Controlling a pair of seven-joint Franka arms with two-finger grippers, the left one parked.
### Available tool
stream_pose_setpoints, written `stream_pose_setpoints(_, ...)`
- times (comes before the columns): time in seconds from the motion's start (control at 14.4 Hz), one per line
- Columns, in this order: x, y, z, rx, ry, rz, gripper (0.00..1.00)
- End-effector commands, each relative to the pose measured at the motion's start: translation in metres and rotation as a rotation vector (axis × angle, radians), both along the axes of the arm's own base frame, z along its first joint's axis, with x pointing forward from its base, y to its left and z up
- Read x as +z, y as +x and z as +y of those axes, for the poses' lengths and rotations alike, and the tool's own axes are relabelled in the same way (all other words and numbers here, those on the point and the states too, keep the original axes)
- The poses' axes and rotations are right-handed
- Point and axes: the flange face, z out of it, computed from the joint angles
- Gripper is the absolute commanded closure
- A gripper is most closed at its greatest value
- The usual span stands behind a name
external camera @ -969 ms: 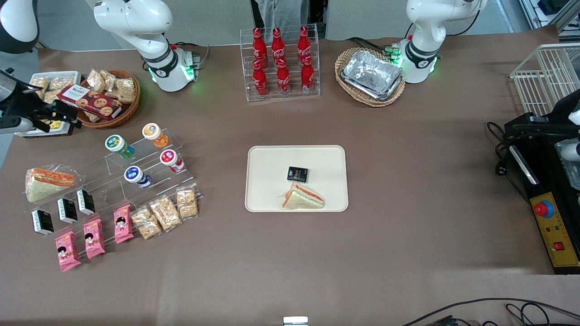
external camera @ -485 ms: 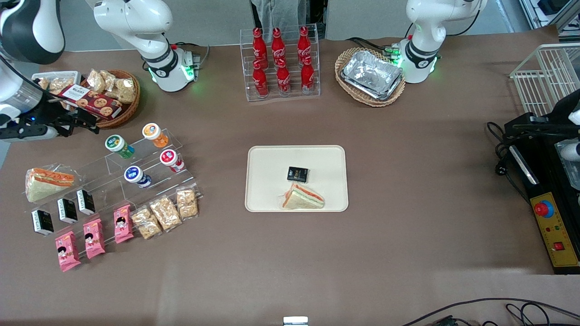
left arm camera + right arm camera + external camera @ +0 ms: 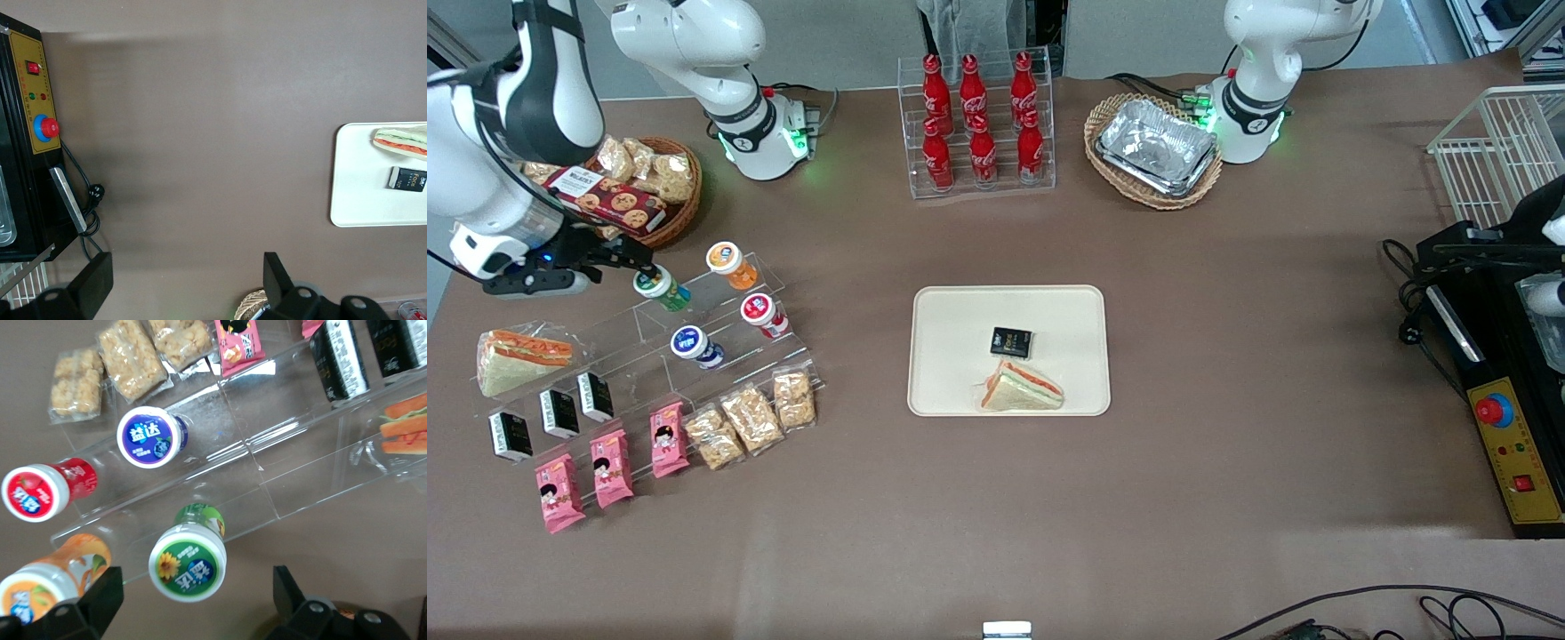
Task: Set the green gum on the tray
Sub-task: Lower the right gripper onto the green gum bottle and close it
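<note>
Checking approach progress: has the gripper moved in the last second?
Yes. The gripper has travelled from the table's edge toward the gum bottles, and now hangs open just beside the green gum on the clear rack.

The right arm reaches in from the working arm's end of the table, its wrist bent toward the green gum. The gripper hangs just above the gum's white lid, with its fingers spread apart.

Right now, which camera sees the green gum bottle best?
The right wrist view: the green gum shows in it, lid label clear, between the open gripper fingers' tips. The front view shows it small, beside the gripper. The left wrist view misses it.
</note>
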Motion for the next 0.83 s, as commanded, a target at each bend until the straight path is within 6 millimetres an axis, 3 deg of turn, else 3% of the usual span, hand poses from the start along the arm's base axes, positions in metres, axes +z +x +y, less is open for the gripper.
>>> stream_pose_setpoints(0.0, -0.016, 0.000, 0.001, -0.015, 0.001, -0.006, 0.00)
stream_pose_setpoints(0.35, -0.030, -0.004, 0.019, -0.039, -0.002, -0.005, 0.00)
stream_pose_setpoints(0.62, -0.040, -0.010, 0.020, -0.039, -0.002, -0.007, 0.00)
stream_pose_setpoints(0.69, -0.040, -0.010, 0.020, -0.039, -0.002, -0.010, 0.03)
stream_pose_setpoints(0.76, -0.044, -0.011, 0.020, -0.037, -0.003, -0.008, 0.18)
